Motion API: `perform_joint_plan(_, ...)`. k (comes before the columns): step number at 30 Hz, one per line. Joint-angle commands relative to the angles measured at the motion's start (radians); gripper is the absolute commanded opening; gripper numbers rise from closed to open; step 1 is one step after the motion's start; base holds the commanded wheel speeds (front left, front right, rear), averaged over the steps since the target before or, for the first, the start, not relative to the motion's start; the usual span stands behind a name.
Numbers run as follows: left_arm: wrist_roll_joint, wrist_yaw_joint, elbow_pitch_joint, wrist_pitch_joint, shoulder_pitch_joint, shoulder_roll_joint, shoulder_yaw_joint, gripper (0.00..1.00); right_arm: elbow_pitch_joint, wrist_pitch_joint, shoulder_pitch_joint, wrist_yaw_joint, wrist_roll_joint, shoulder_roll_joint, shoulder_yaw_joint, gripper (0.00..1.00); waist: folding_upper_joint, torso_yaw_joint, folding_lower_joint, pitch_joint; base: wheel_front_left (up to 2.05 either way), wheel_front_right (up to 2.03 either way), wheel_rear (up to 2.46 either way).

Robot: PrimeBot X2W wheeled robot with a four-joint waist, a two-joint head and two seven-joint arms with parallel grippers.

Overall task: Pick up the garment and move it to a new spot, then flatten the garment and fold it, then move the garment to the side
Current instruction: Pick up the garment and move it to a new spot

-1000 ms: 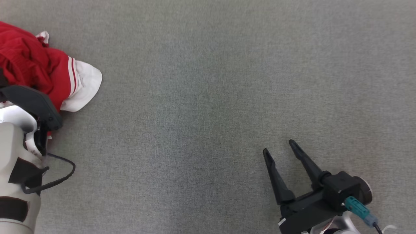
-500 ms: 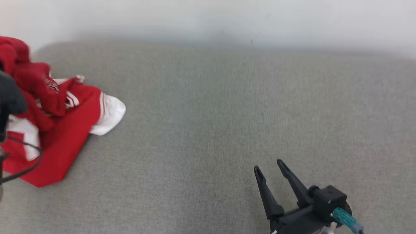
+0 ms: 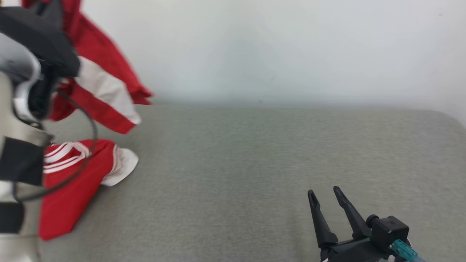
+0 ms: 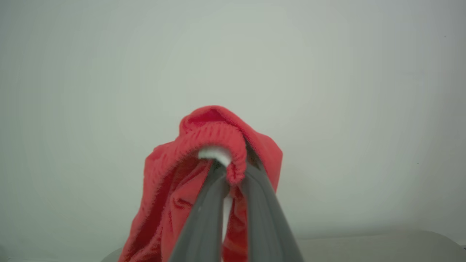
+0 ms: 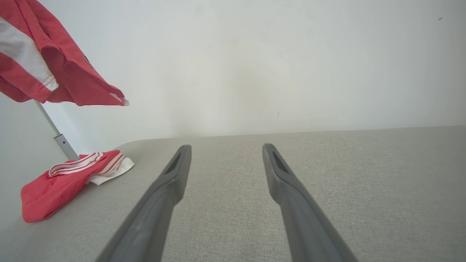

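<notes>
Grey padded surface (image 3: 255, 163) lies open centre and right; left gripper (image 4: 233, 169) clenches the red-and-white garment (image 3: 102, 87), now lifted higher; right gripper (image 3: 324, 191) gapes empty.

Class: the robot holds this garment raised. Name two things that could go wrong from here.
1. The left tool pinches just a ribbed edge of the garment; it might slip free.
2. Red cloth lies at the left edge of the grey surface; if attached, it may drag off.

A: How does the left forearm (image 3: 16, 123) look?
B: Pale, with black bands (image 3: 20, 160) and a thin black cable (image 3: 95, 135) in a loop.
A: And the right gripper (image 3: 323, 190)?
B: Two long dark pointed fingers (image 3: 318, 220), a black body (image 3: 386, 229), a teal plug (image 3: 400, 249).
</notes>
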Motion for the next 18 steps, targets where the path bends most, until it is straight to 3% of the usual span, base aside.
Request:
perform_joint_plan(1, -0.005, -0.006, -0.012, -0.006, 0.026, -0.010, 0.001, 0.00, 0.002, 0.000, 0.011, -0.002, -0.003, 0.000, -0.003, 1.00, 0.0002, -0.066, 0.0004, -0.029, 0.00, 0.00, 0.00)
perform_joint_plan(4, -0.039, 0.006, -0.127, -0.016, 0.078, -0.054, 0.002, 0.00, -0.008, 0.008, 0.020, -0.002, -0.012, 0.000, -0.019, 1.00, 0.0002, -0.119, 0.0004, -0.029, 0.00, 0.00, 0.00)
perform_joint_plan(10, -0.077, 0.061, -0.345, -0.039, 0.247, -0.205, -0.054, 0.00, -0.043, 0.032, 0.033, -0.002, -0.028, 0.000, -0.047, 1.00, 0.0002, -0.240, 0.0004, 0.003, 0.00, 0.00, 0.00)
perform_joint_plan(13, -0.103, 0.092, -0.387, -0.083, 0.321, -0.260, -0.070, 0.00, -0.052, 0.035, 0.031, -0.002, -0.026, -0.001, -0.046, 1.00, 0.0002, -0.289, 0.0004, 0.025, 0.00, 0.00, 0.00)
perform_joint_plan(18, -0.155, 0.137, -0.377, -0.196, 0.428, -0.291, -0.106, 0.00, -0.057, 0.039, 0.025, -0.002, -0.021, 0.000, -0.036, 1.00, 0.0002, -0.339, 0.0004, 0.057, 0.00, 0.00, 0.00)
